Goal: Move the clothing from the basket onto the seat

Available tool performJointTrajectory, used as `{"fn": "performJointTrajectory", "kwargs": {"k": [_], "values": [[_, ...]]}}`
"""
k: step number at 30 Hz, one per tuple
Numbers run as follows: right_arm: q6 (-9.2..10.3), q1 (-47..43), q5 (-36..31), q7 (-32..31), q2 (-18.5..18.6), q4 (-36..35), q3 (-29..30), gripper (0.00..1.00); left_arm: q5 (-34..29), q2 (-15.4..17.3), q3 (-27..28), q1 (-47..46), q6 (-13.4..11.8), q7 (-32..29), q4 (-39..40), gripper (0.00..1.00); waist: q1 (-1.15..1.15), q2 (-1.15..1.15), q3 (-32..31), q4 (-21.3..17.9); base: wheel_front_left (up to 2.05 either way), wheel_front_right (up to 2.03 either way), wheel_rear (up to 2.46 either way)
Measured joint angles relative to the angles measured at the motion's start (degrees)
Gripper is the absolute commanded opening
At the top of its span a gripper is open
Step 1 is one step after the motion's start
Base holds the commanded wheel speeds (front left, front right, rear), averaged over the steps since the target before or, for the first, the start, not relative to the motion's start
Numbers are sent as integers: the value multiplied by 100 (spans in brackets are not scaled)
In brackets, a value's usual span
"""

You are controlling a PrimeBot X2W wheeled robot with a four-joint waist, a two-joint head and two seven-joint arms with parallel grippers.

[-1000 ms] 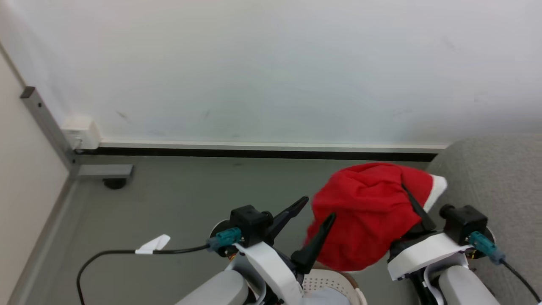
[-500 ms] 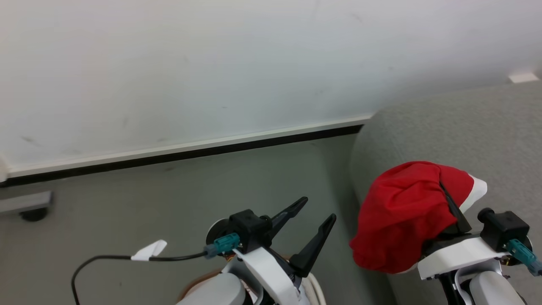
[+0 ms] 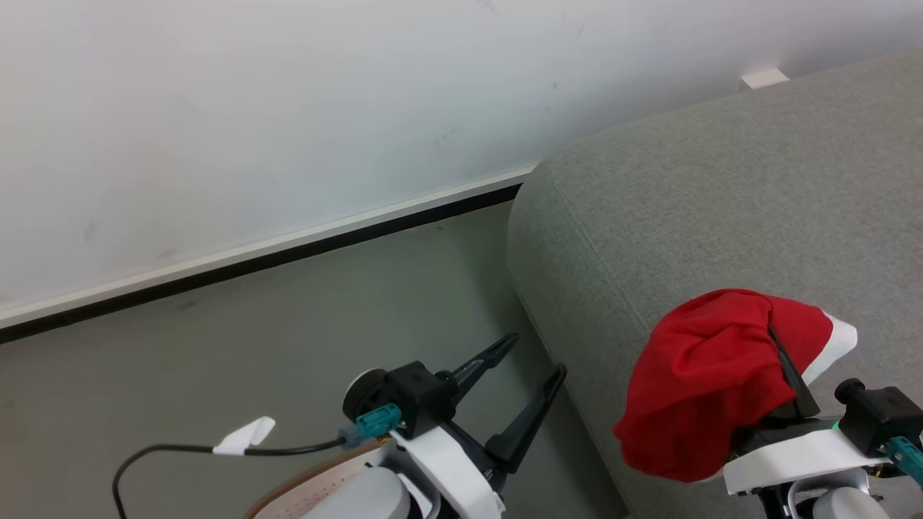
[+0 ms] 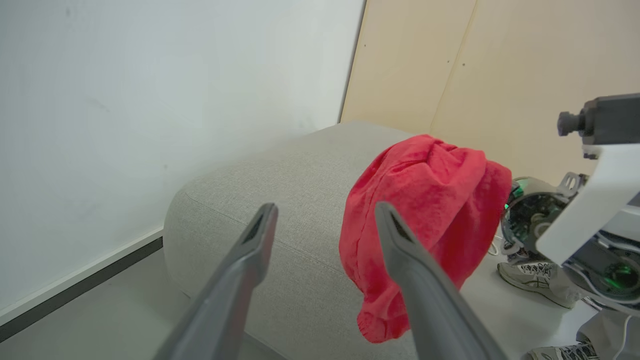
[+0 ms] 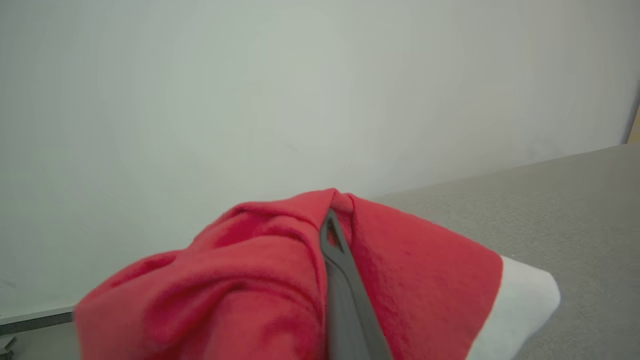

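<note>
Clothing (image 3: 699, 375) now over seat (image 3: 685, 216), in gripper (image 3: 774, 334)

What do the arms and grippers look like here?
The left gripper and right gripper each have two long, tapered dark fingers on a black block, fixed to a white bracket and a pale grey forearm. Each block carries a teal connector; the left one's black cable bears a white tag.
</note>
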State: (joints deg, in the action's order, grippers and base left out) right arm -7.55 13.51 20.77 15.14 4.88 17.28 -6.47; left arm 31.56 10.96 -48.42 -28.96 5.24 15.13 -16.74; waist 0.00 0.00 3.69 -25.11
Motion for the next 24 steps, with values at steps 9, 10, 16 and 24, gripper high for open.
{"fn": "performJointTrajectory", "kwargs": {"k": [9, 10, 16, 24], "values": [[0, 116, 0, -1, 65, -69, 77, 0, -213, -73, 82, 24, 98, 0, -48, 100, 0, 0, 145, -67, 0, 0, 0], [0, 191, 0, 0, 85, -79, 130, 0, -226, -73, 79, 22, 115, 0, -47, 100, 0, 0, 180, -55, 0, 0, 0], [0, 851, 67, 0, 256, 112, 389, 0, -250, 27, 69, -60, 140, 0, 7, 100, 0, 0, 499, 60, 0, 0, 0], [0, 2110, 467, -66, 811, 854, 603, 0, -274, 409, 113, -394, 180, -119, 253, 100, 1, 0, 1235, 294, 0, 0, 0]]}}
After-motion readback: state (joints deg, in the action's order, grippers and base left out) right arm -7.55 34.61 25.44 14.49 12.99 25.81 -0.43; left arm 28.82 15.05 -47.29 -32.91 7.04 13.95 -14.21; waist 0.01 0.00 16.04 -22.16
